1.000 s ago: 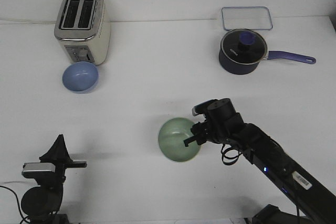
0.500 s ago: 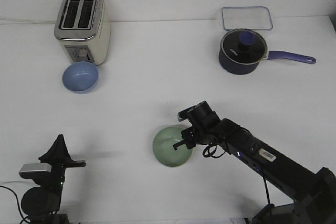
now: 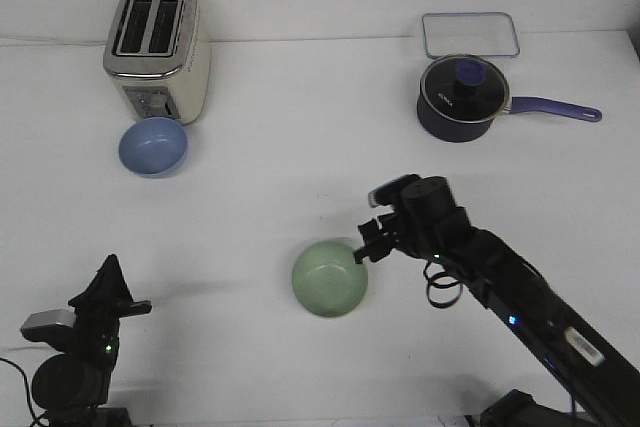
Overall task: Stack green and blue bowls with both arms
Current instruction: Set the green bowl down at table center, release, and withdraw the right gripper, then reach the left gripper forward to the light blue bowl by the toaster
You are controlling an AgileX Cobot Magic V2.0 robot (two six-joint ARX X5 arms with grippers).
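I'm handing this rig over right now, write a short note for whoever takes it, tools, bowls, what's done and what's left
Right tool: off the green bowl, beside its far right rim, holding nothing; open or shut unclear.
Left tool: parked at the near left, holding nothing; it is shut.
Green bowl: upright on the table, near centre.
Blue bowl: in front of the toaster, far left.
Done: nothing stacked.
Left: bring the two bowls together and stack them.

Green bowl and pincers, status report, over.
Right pincer at the green bowl rim, grip unclear. Left pincer parked near the table's front edge, idle. Blue bowl beside the toaster. Nothing between the bowls.
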